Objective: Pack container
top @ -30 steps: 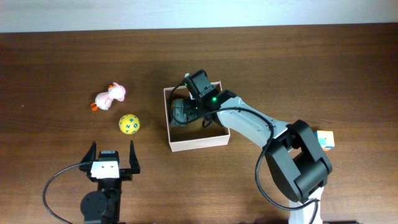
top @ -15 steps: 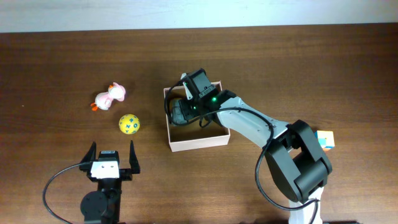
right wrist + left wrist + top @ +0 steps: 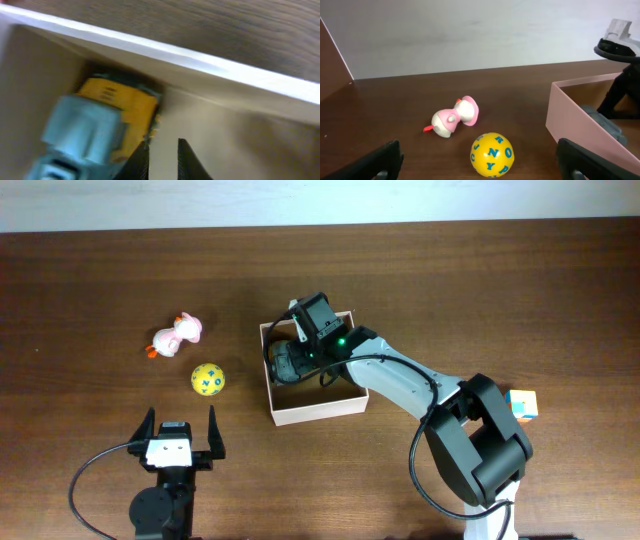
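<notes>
The container (image 3: pixel 318 410) is a shallow square box with white walls and a tan inside, at mid-table; its wall also shows in the left wrist view (image 3: pixel 570 115) and the right wrist view (image 3: pixel 200 60). A yellow and teal toy vehicle (image 3: pixel 100 125) lies in its back left corner (image 3: pixel 287 362). My right gripper (image 3: pixel 298 348) reaches into the box, its jaws (image 3: pixel 162 150) nearly together with nothing between them, the left finger touching the toy's side. My left gripper (image 3: pixel 181 420) rests open and empty near the table's front edge.
A yellow ball with blue letters (image 3: pixel 207 379) lies left of the box, in front of my left gripper (image 3: pixel 492 154). A pink and white duck toy (image 3: pixel 178 334) lies beyond it (image 3: pixel 454 116). A multicoloured cube (image 3: pixel 523 405) sits at the right.
My right gripper has moved slightly left inside the box, and the box has shifted a little left with it. The left arm has not moved.
</notes>
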{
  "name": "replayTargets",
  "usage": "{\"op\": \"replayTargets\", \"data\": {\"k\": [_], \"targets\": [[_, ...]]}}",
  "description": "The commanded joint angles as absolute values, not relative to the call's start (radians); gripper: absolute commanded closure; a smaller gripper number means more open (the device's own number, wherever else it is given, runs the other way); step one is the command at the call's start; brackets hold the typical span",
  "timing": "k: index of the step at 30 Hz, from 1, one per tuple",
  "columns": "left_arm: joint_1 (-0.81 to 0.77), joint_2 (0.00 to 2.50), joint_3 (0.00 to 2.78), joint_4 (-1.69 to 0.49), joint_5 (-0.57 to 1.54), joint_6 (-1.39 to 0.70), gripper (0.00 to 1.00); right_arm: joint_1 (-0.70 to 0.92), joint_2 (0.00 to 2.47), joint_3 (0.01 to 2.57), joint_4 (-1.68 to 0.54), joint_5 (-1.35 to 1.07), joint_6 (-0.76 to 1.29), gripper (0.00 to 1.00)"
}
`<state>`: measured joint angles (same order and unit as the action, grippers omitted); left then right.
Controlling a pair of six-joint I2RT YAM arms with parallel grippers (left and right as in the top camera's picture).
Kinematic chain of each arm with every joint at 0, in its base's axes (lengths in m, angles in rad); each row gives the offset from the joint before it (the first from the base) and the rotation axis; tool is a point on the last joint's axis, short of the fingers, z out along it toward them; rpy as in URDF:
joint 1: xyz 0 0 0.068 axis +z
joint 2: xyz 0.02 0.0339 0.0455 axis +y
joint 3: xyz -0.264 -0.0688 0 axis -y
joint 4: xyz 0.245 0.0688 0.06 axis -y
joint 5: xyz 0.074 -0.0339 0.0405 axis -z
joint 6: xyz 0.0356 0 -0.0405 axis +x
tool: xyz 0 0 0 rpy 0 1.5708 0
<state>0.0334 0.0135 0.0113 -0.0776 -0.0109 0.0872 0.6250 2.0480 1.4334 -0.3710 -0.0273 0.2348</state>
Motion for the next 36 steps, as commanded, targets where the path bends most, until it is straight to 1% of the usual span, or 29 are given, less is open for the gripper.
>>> {"op": "replayTargets", "data": {"k": [1, 10, 16, 20, 22, 28, 36], "targets": [[0.038, 0.005, 0.009, -0.083, -0.003, 0.103, 0.01, 0.59, 2.056, 1.429, -0.393, 0.075, 0.268, 0.85], [0.038, 0.005, 0.009, -0.083, -0.003, 0.103, 0.01, 0.515, 2.056, 1.429, -0.435, 0.107, 0.355, 0.86], [0.038, 0.005, 0.009, -0.083, -0.003, 0.103, 0.01, 0.51, 2.056, 1.429, -0.442, 0.155, 0.408, 0.87], [0.038, 0.005, 0.009, -0.083, -0.003, 0.103, 0.01, 0.51, 2.056, 1.429, -0.457, 0.2, 0.49, 0.89], [0.038, 0.005, 0.009, -0.083, -0.003, 0.103, 0.01, 0.51, 2.056, 1.429, -0.458, 0.192, 0.492, 0.89], [0.038, 0.005, 0.009, -0.083, -0.003, 0.103, 0.01, 0.532, 2.056, 1.429, -0.505, 0.133, 0.483, 0.9], [0.038, 0.005, 0.009, -0.083, -0.003, 0.103, 0.01, 0.611, 2.054, 1.431, -0.558, 0.116, 0.473, 0.9]]}}
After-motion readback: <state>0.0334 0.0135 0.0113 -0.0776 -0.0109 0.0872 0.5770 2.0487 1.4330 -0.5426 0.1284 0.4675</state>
